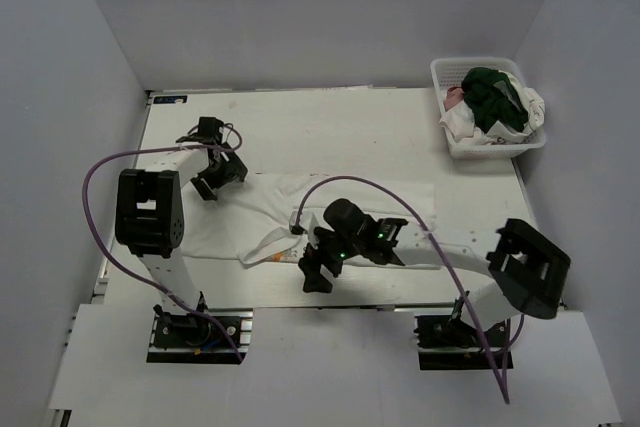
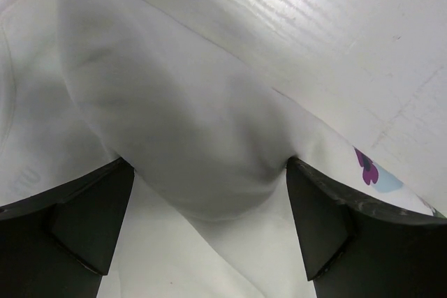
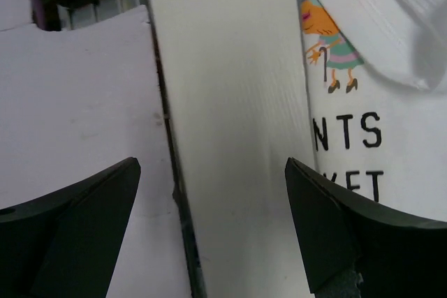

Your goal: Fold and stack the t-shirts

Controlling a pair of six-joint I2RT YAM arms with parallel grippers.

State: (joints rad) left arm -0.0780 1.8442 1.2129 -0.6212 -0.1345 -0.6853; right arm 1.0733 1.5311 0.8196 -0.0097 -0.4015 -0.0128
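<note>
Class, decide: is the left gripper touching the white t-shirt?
Touching. The left wrist view shows the left gripper open, a raised fold of the white t-shirt filling the gap and pressing against the inner edges of both fingers.

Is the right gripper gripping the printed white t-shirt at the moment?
No: the right gripper is open, only bare table lies between its fingers, and the printed white t-shirt lies beside them.

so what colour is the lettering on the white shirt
Black lettering on the white shirt, clearest in the right wrist view.
</note>
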